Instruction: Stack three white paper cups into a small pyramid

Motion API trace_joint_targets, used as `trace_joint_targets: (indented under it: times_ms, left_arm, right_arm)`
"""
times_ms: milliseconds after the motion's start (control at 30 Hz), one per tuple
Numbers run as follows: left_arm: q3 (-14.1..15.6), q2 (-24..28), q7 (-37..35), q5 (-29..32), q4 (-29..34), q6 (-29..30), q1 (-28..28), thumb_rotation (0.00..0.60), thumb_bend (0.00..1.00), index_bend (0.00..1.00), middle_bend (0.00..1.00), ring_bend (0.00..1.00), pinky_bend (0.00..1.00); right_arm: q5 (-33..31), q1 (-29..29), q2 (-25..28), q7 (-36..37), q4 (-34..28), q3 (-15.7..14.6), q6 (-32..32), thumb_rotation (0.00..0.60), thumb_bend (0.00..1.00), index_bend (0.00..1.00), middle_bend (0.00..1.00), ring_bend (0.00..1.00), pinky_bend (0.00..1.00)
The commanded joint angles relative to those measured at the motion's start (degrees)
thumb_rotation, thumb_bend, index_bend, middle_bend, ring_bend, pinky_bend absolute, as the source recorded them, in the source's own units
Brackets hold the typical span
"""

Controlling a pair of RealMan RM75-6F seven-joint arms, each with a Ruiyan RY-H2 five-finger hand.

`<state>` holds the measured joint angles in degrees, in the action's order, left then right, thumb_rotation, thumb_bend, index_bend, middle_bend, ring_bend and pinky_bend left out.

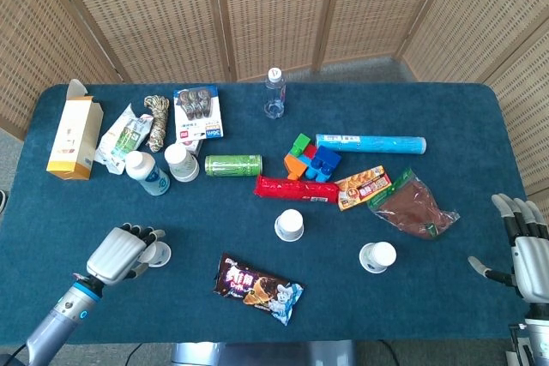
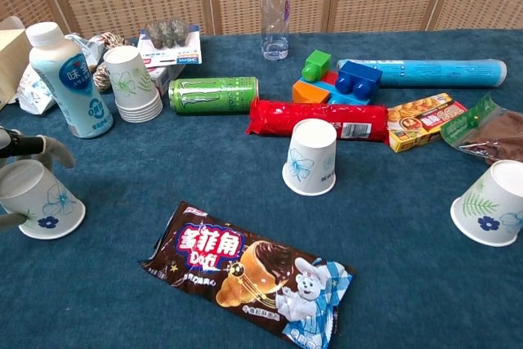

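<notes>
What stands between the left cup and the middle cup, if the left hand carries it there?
Nothing visible: bare table lies between the left cup at the left hand and the middle cup. The snack wrapper lies nearer the front edge.

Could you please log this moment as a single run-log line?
left hand: grips upside-down white paper cup | right hand: open, idle | middle cup, right cup: unstacked

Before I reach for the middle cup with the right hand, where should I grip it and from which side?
Grip the middle cup around its side wall, probably from its right. It stands upside down, narrow base up, with open cloth there, while the red packet sits close behind it. The right hand is open at the table's right edge.
</notes>
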<state>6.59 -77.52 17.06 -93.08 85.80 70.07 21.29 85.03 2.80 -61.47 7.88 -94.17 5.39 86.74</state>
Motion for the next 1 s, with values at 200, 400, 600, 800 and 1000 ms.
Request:
trace_joint_targets:
  times_ms: [200,400,600,800,1000]
  left_arm:
    - [-3.2,-1.3,-1.1,1.6,0.7,-0.2,1.1,0.600,0.33,0.27,0.46,0.44,0.50]
    - [-8.2,-3.8,0.9,5.1,2.3,-3.0,4.3,0.600,0.32,0.27,0.45,0.44,0.49]
    - [-11.7,-6.3,7.2,8.9,4.9,-5.8,7.4,0.600,0.32,0.26,0.44,0.43,0.49]
    - [-14.4,-10.2,14.3,13.9,6.4,-8.2,10.4,0.600,0.32,0.25,0.43,0.41,0.47]
    - [-15.9,-14.9,18.1,18.0,6.7,-9.7,13.0,0.600,0.32,0.24,0.42,0.40,0.47]
  right_arm:
    - [0.1,0.0,-0.1,-0.4,-0.1,-0.1,0.0,0.600,0.16,0.01,0.00,0.00,0.00]
    - [0.4,0.0,-0.2,-0.8,-0.2,-0.2,0.0,0.600,0.16,0.01,0.00,0.00,0.00]
    - [0.2,0.1,-0.2,-0.5,0.0,-0.1,0.0,0.600,0.16,0.01,0.00,0.00,0.00]
    - [0.3,0.1,-0.1,-0.2,0.0,-0.2,0.0,0.600,0.16,0.01,0.00,0.00,0.00]
    - [0.1,0.1,-0.2,-0.2,0.1,-0.1,-0.1,0.600,0.16,0.01,0.00,0.00,0.00]
